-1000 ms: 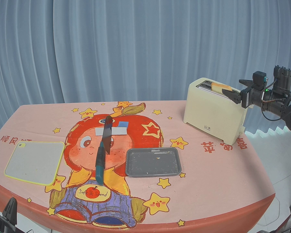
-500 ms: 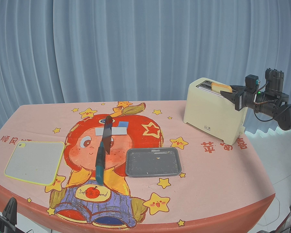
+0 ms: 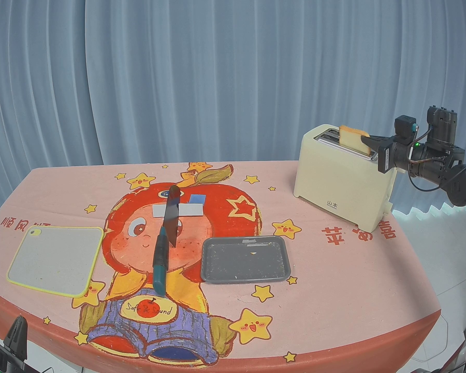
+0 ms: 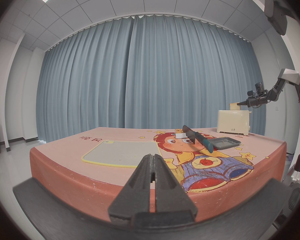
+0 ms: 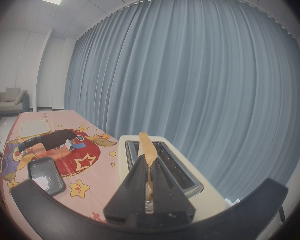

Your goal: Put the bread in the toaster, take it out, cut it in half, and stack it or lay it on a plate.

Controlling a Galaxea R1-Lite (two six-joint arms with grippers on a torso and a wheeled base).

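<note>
my left end effector point(image 4: 153, 170) sits pinched together, empty, by the near left edge of the surface point(image 3: 336, 296). at its far right corner, my right end effector point(image 3: 366, 141) clamps the tan square bread slice point(image 3: 352, 138), standing partly out of the cream boxy toaster point(image 3: 341, 182).

Head camera looks forward and down over the whole table point(image 3: 347, 286); left wrist camera sits low beyond its edge, facing across; right wrist camera is close above the toaster point(image 5: 122, 164), which all share.
</note>
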